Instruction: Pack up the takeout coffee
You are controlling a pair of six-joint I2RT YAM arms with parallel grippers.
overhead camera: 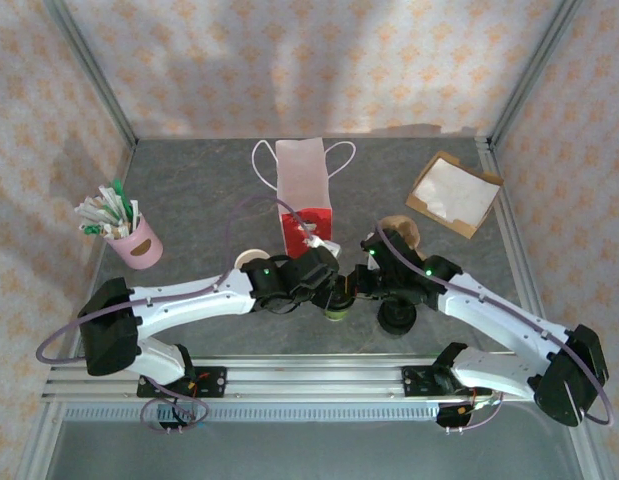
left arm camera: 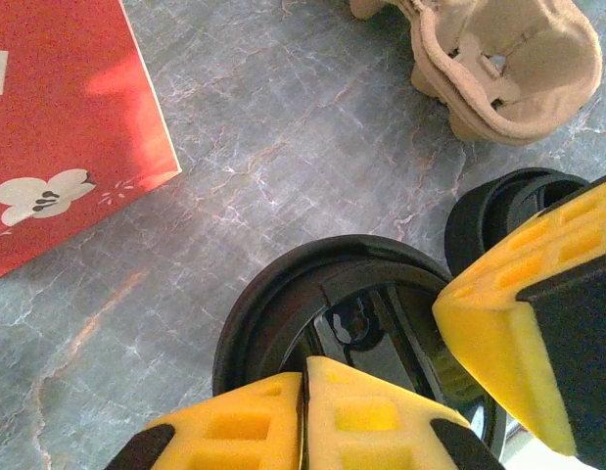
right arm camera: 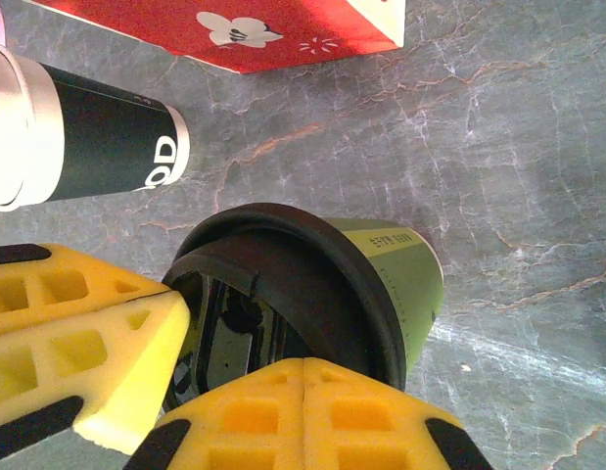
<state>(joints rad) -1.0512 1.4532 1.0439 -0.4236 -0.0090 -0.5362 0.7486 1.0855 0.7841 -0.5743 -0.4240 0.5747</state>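
Observation:
The takeout coffee (overhead camera: 337,312) stands near the table's front middle, an olive-walled paper cup (right arm camera: 405,284) with a black lid (left arm camera: 283,313). Both grippers meet over it. My left gripper (left arm camera: 304,364) is shut, its yellow fingertips pressed together and resting on the near part of the lid. From the other side my right gripper (right arm camera: 303,364) is also shut, its tips against the lid's rim. Each wrist view shows the other gripper's yellow finger at the lid's edge. In the top view the left gripper (overhead camera: 327,285) and right gripper (overhead camera: 354,290) nearly touch.
A red and white paper bag (overhead camera: 304,195) stands just behind the cup. A white-lidded dark cup (right arm camera: 87,127) is to the left, a stack of black lids (overhead camera: 397,318) to the right, a pulp cup carrier (left arm camera: 508,69) behind that. A pink sachet holder (overhead camera: 134,240) is far left, a cardboard napkin tray (overhead camera: 454,192) back right.

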